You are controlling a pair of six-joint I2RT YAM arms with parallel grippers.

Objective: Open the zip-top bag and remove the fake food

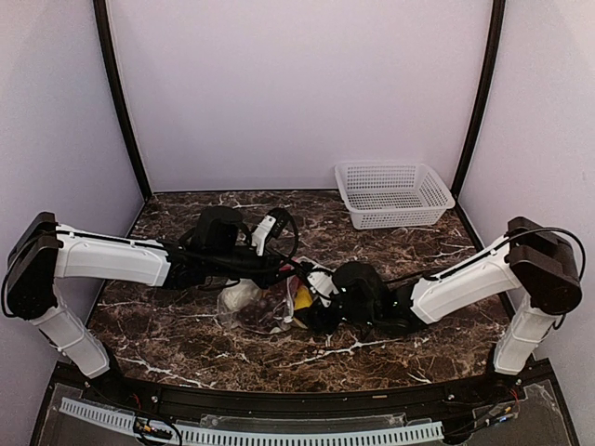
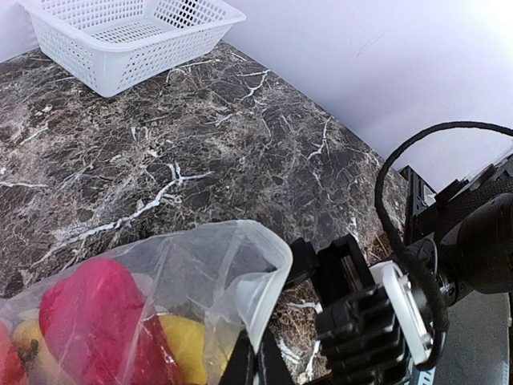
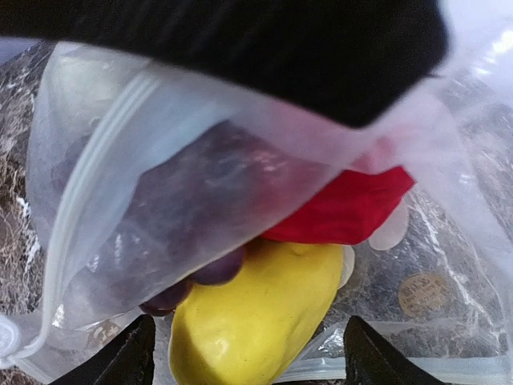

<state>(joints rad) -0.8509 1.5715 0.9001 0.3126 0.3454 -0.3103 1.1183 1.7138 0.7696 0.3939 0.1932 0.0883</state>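
The zip-top bag (image 1: 244, 314) lies at the table's middle with the fake food inside. My left gripper (image 1: 290, 268) is shut on the bag's upper lip (image 2: 268, 273) and holds it up, so the mouth gapes; its fingers (image 2: 258, 365) pinch the plastic. My right gripper (image 1: 314, 308) is open at the mouth, its fingertips (image 3: 132, 357) straddling a yellow piece (image 3: 256, 321) without touching it. Dark purple grapes (image 3: 192, 200) and a red piece (image 3: 345, 204) lie behind the plastic. The left wrist view shows a red piece (image 2: 92, 321) and a yellow one (image 2: 184, 341) through the bag.
A white lattice basket (image 1: 394, 193) stands at the back right, also in the left wrist view (image 2: 128, 36). Dark marble table (image 1: 186, 348) with walls on three sides. Both arms meet close together over the bag.
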